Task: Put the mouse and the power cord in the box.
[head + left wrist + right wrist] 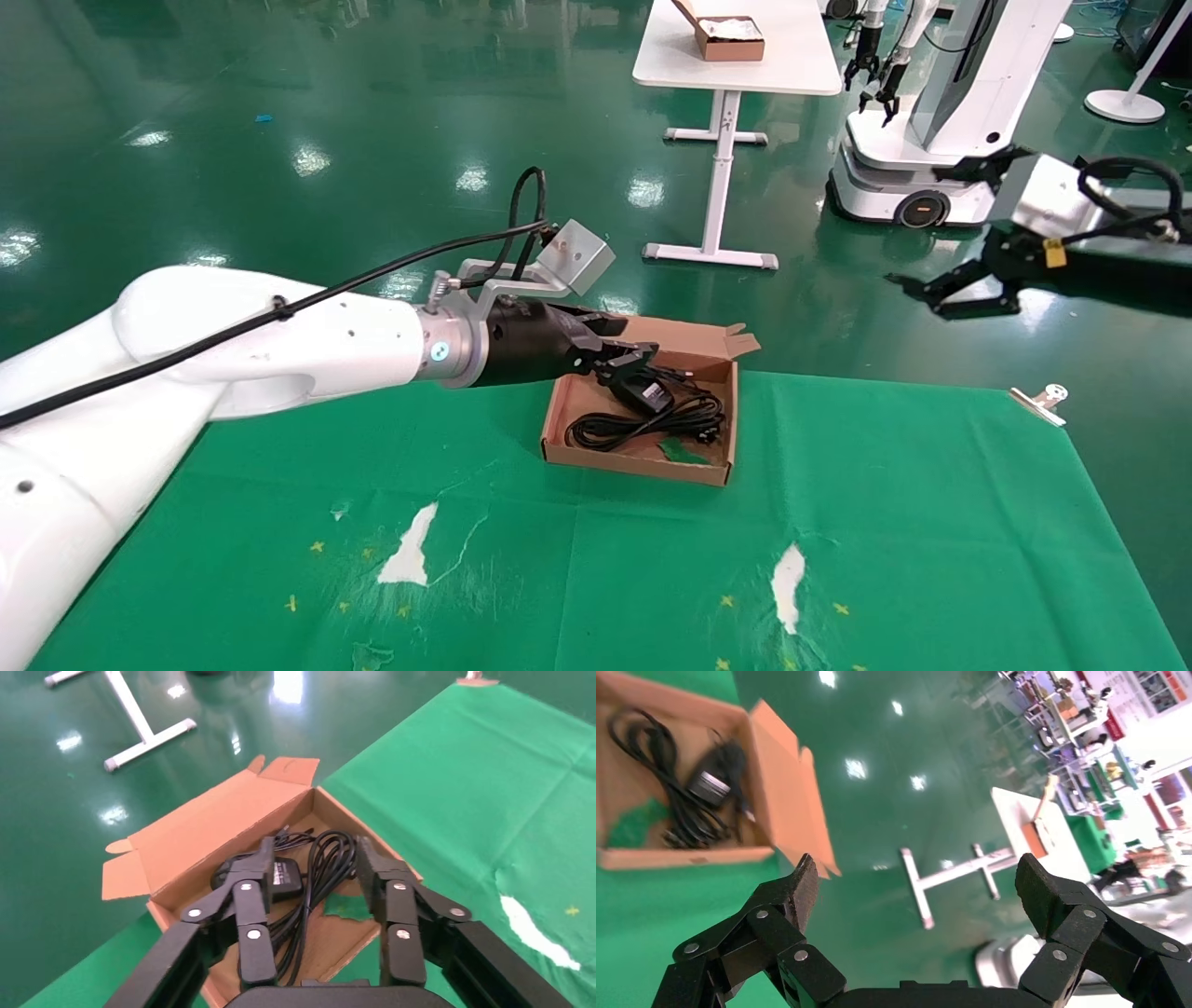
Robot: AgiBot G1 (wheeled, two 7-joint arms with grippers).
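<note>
Brown box (pixel 643 457), black power cord (pixel 643 426), green scrap (pixel 683 453)

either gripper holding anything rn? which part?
Nothing held. Left gripper is open above the box, with the power cord lying loose inside. Right gripper is open, off the table.

Head high; wrists sharing box (pixel 643 410)

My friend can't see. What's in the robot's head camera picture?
The left gripper hangs open over a brown cardboard box on a green table; a looped black power cord lies inside. The right gripper waits open off to the right.
</note>
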